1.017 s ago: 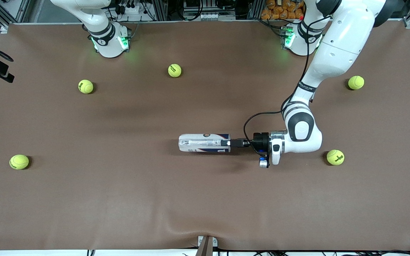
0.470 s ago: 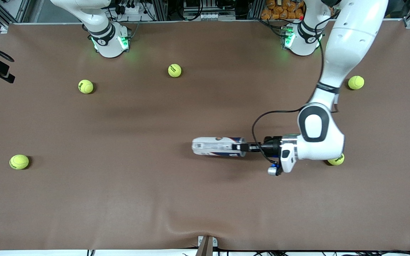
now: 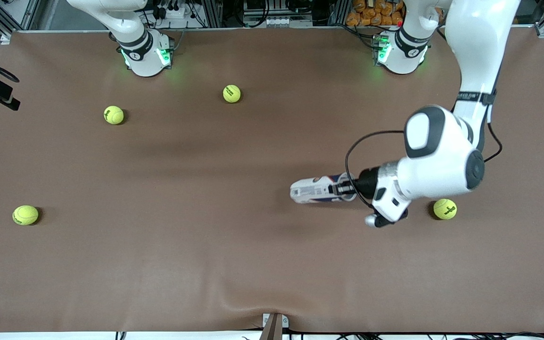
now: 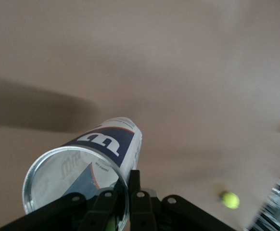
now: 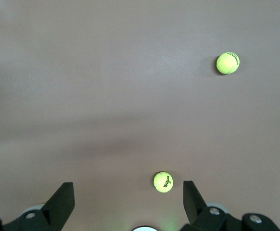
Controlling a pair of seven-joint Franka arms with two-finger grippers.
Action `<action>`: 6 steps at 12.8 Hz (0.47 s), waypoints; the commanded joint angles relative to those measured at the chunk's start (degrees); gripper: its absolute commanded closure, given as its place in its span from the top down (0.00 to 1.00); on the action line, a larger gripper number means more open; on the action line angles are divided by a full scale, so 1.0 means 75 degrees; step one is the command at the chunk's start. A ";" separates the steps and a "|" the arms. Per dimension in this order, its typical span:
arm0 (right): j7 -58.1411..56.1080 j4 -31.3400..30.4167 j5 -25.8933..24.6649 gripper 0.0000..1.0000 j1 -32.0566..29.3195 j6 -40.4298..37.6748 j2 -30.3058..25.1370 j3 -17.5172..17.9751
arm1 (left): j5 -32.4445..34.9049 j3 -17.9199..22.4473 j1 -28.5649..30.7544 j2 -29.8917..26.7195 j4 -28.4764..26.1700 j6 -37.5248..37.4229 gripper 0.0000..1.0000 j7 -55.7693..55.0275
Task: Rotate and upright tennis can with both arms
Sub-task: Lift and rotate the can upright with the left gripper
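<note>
We keep left hand [image 3: 343, 189] clamped on tennis can [image 3: 313, 190] rim, can tilted over table [image 3: 158, 264] toward left arm's end. Tip slowly, avoid slip. Right hand [image 5: 129, 202] waits, fingers apart.

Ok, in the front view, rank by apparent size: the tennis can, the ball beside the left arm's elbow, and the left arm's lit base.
1. Left arm's base, the largest.
2. Tennis can, long but slim, and tilted in the left gripper, so foreshortened.
3. Tennis ball, the smallest.
</note>
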 commanded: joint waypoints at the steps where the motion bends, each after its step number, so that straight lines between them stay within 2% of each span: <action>1: -0.0063 -0.0025 -0.0039 1.00 0.0014 0.0022 -0.0032 0.0006 | 0.1506 0.0048 -0.0721 -0.0359 -0.0010 -0.0305 0.00 -0.1731; 4: -0.0063 -0.0025 -0.0039 1.00 0.0014 0.0022 -0.0032 0.0006 | 0.2982 0.0048 -0.1752 -0.0372 0.0271 -0.0738 0.00 -0.3617; 6: -0.0063 -0.0025 -0.0039 1.00 0.0014 0.0010 -0.0032 0.0006 | 0.3641 0.0060 -0.2327 -0.0337 0.0307 -0.0857 0.00 -0.4674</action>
